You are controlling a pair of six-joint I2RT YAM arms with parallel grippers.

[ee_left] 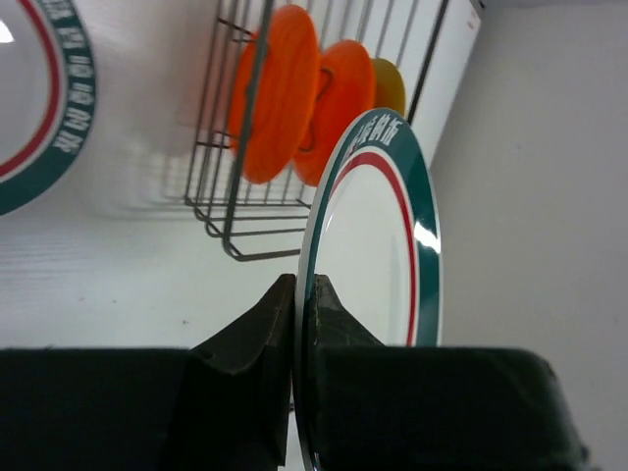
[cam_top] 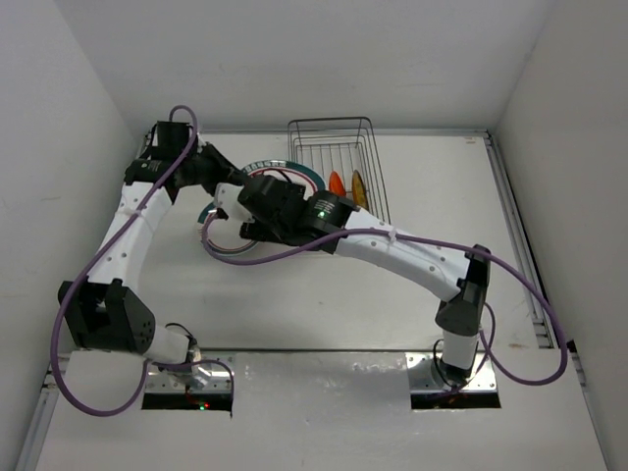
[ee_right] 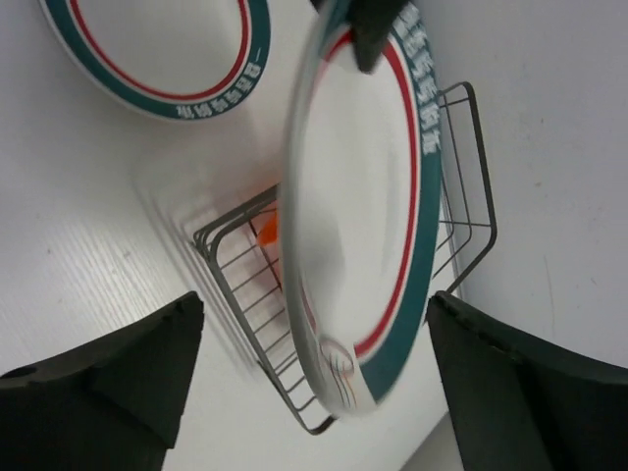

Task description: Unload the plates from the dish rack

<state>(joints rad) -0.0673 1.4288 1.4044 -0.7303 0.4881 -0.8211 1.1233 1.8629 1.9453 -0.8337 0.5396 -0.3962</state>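
In the left wrist view, the closed fingers of the left gripper (ee_left: 299,294) are clamped on the rim of an upright white round plate with a teal-and-red ring (ee_left: 378,245). It is held at frame centre, apparently out of the dark wire dish rack (ee_left: 226,196). The right gripper (ee_right: 314,299) is spread wide, empty. One matching plate (ee_left: 34,98) is laid on the white table (ee_left: 98,285), upper left. Two orange plates (ee_left: 280,93) and a yellowish one (ee_left: 390,86) are left racked. In the top view the grip is hidden under the arms.

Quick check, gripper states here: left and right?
Left gripper: closed on the rim of a teal-and-red ringed plate.
Right gripper: open, holding nothing.
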